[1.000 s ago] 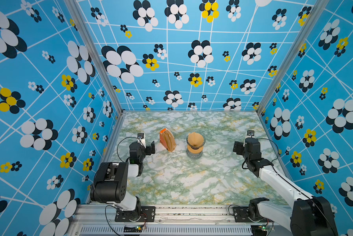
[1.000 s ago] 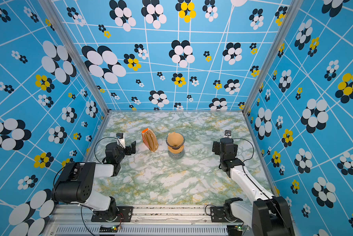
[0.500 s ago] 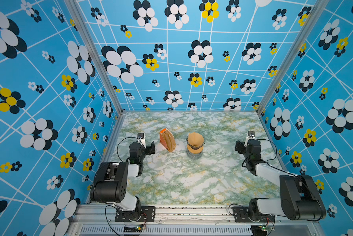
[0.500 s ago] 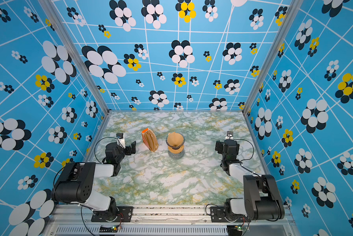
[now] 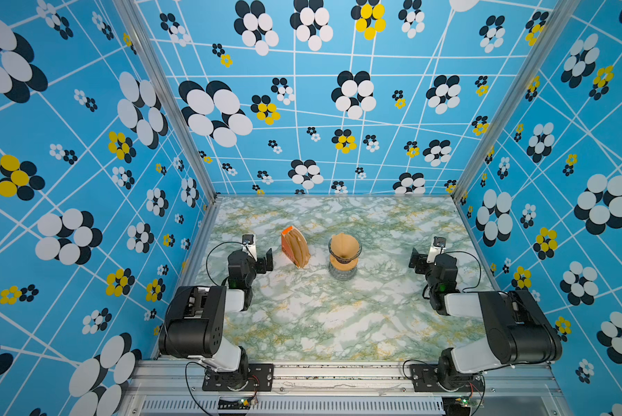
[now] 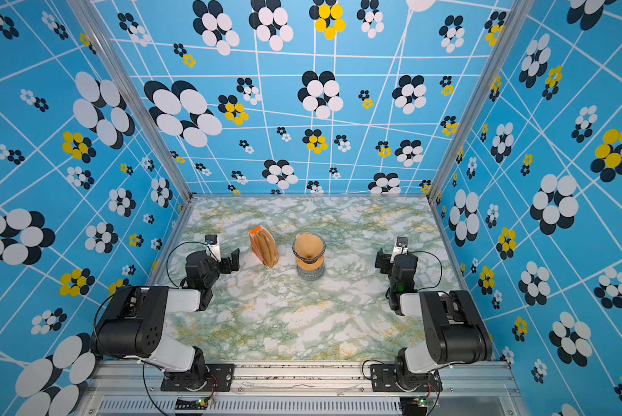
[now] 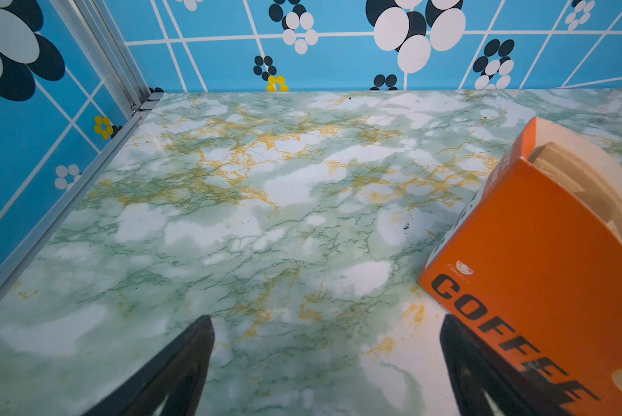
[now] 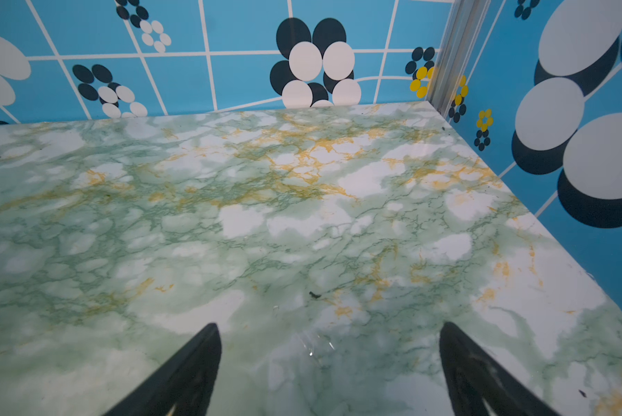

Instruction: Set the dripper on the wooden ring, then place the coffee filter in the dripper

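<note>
Filter [image 5: 344, 246] sits open-mouthed in the dripper [image 5: 345, 256] near mid-table, tip down, its axis upright; in both top views the tan cone lines the glass [image 6: 308, 256], so you can judge the placing as done or nearly so. How evenly the paper seats against the wall is too small to tell.

Left gripper [image 5: 264, 260] stands with fingers spread and empty, pointing toward the orange packet [image 5: 294, 247], which is just beside it; the left wrist view shows that packet [image 7: 540, 259] next to one finger [image 7: 482, 374], whether touching you cannot tell. Right gripper [image 5: 418, 262] is also spread and empty, over bare table [image 8: 302, 216], well apart from the dripper.

The dripper lies between the two grippers, past the packet from the left one and with open table toward the right one. If the filter needs a nudge, your right arm has the clear line; the left would have to go round the packet.

Count: one filter in place, one dripper, one packet with its stack of papers, two arms.
</note>
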Robot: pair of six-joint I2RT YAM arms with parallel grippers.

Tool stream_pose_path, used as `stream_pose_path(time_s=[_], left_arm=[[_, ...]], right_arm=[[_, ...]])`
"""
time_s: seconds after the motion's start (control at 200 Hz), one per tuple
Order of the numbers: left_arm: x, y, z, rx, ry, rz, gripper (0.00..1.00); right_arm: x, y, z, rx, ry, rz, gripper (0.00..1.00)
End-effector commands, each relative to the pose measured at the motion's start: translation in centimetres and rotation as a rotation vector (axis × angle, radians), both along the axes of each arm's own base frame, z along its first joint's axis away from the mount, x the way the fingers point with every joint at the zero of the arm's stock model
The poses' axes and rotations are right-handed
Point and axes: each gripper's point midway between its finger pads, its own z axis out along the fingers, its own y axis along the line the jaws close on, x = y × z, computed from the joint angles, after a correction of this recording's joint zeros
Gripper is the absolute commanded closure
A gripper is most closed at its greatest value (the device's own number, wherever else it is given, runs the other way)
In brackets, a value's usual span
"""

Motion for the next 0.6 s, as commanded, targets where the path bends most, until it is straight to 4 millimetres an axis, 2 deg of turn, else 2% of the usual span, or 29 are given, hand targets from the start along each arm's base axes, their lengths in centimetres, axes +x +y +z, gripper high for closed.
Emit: stream_pose_path(time_s=[0.0,0.09,0.355,0.445,0.595], left_arm=[[0.2,-0.3,0.2,-0.012,-0.004,-0.011,0.01],[0.1,-0.3,0.2,-0.012,-0.003,-0.010,0.01],[0.1,-0.3,0.2,-0.012,-0.003,-0.010,0.01],[0.2,-0.3,0.2,-0.011,-0.004,-0.010,0.01],[0.1,-0.3,0.2,-0.011,-0.003,-0.011,0.01]], right_arm=[[0.7,0.3,1.0,-0.001,-0.027,0.020,0.01],[0.9,-0.6,0.8,-0.006,-0.016,-0.030,0.01],[0.9,-0.7,0.9,-0.003,-0.019,-0.035,0.01],[1.1,0.7,0.8,-0.001,-0.012,0.049,0.01],[0.9,1.3,0.8,-0.001,-0.023,0.089,0.01]])
